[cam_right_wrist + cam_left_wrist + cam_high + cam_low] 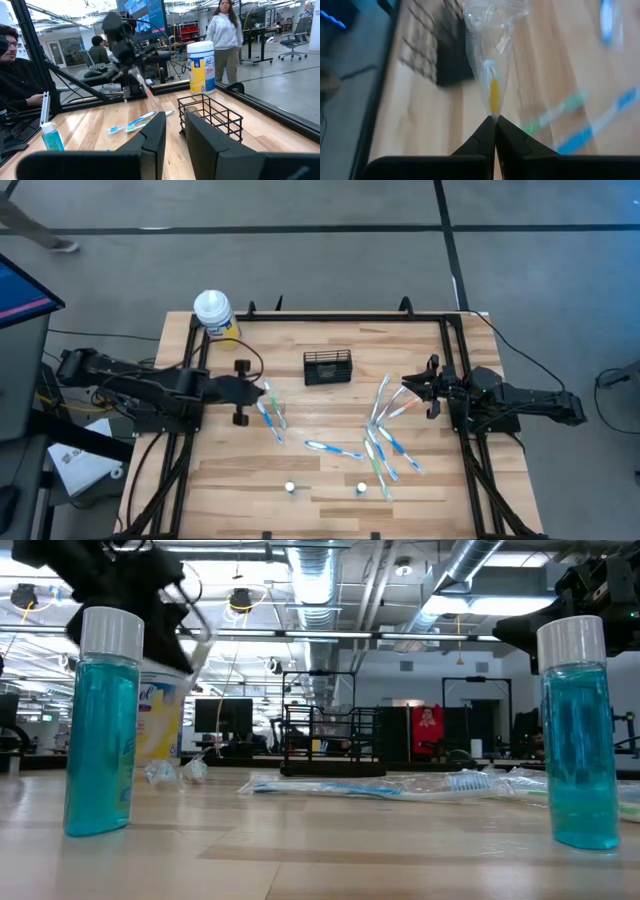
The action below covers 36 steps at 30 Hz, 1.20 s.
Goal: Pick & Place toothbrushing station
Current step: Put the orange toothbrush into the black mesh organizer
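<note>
The toothbrushing station [328,366] is a small black wire holder that stands on its base on the wooden table, far of centre; it also shows in the right wrist view [210,117]. My left gripper [262,390] is at the table's left, shut on a toothbrush in a clear wrapper [492,75], with two more toothbrushes [271,418] lying below it. At the table's right edge my right gripper [175,137] waits level, its fingers apart with nothing between them. Several wrapped toothbrushes [385,435] lie flat beside it. My left gripper pinches one end of the wrapped toothbrush [493,111] between its two fingertips, clear wrapper and a yellow part inside. The brush runs on ahead of the fingers, in line with them. In the right wrist view it [144,86] slants down from the gripper, lifted clear of the table.
A yellow bottle with a white cap [215,315] stands at the far left corner. Two small blue bottles [290,488] [361,488] stand near the front edge. A black frame [455,370] rims the table. People [225,30] are in the room beyond it.
</note>
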Each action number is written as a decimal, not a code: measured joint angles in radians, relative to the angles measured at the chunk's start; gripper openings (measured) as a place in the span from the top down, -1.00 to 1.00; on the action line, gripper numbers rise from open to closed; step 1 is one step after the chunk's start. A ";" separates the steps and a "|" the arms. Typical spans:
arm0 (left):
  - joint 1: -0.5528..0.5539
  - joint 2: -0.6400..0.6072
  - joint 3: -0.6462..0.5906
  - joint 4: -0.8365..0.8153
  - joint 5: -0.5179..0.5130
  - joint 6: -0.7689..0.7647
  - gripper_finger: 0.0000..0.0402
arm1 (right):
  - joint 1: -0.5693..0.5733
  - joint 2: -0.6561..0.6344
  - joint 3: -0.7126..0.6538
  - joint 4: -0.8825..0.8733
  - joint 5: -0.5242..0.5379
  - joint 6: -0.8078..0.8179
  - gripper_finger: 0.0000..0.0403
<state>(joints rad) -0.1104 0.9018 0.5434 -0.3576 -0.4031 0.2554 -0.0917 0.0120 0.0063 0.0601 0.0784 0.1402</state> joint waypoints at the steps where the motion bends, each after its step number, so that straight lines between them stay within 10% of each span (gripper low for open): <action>1: 0.001 -0.001 0.000 0.039 0.000 0.000 1.00 | 0.000 0.000 0.000 0.000 0.000 0.000 0.68; 36: 0.444 0.210 0.004 0.849 0.366 -0.001 1.00 | -0.001 0.000 0.000 0.003 0.001 0.000 0.68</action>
<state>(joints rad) 0.3333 1.1123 0.5477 0.4909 -0.0375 0.2546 -0.0929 0.0120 0.0063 0.0628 0.0791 0.1399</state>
